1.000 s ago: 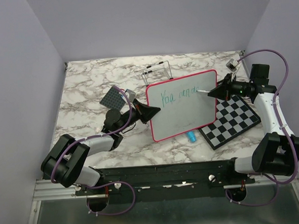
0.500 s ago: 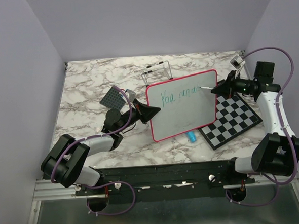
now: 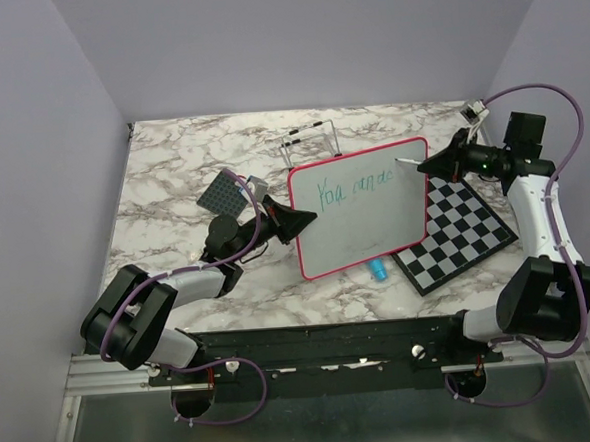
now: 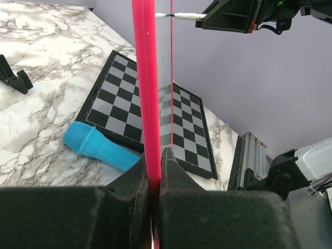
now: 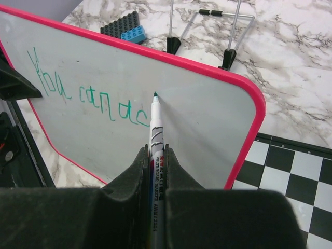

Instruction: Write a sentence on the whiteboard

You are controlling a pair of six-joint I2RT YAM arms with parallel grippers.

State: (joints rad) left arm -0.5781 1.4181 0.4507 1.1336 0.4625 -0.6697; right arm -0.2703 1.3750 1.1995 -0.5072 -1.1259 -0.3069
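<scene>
Here, the left gripper (image 4: 155, 162) clamps the glossy, pink-framed rectangular whiteboard (image 3: 366, 227) upright by its edge; the right gripper (image 5: 155, 153) pinches a slim white marker (image 5: 156, 122) beside the scrawly green sentence (image 5: 96, 96).

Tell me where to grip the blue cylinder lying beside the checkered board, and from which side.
Probably the smooth middle of the blue cylinder, from above, with the jaws across its long axis. It lies on its side on the table, close beside the checkered board, and the whiteboard has its lower edge near one end, so the top looks freest.
</scene>
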